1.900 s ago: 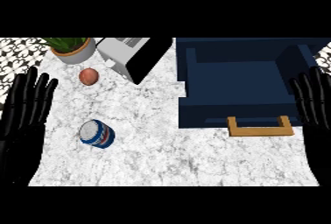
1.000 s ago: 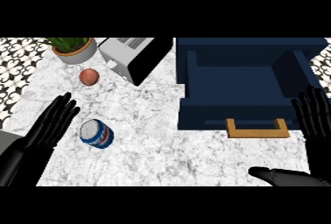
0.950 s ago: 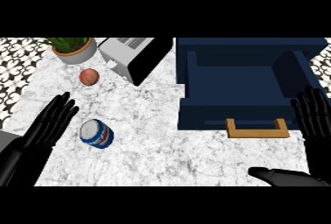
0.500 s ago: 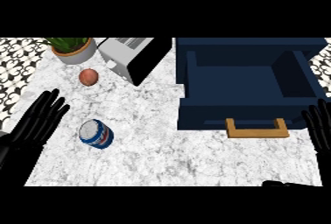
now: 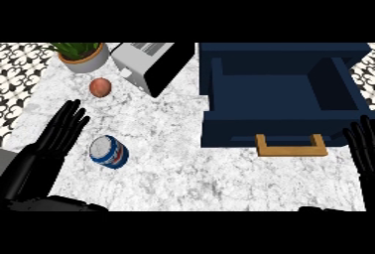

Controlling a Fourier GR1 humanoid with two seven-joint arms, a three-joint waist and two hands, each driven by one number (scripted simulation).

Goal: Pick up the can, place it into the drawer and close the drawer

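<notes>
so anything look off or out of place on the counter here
Nothing much stands out. The can stands on the counter, nothing is spilled, and the drawer is open and looks empty. The left hand is open beside the can, not touching it.

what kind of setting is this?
Most likely a kitchen counter: a marble-look worktop carrying a toaster, a potted plant and a can, with an open blue drawer set at the right.

One head view looks steeply down onto the marble counter [image 5: 219, 173].
</notes>
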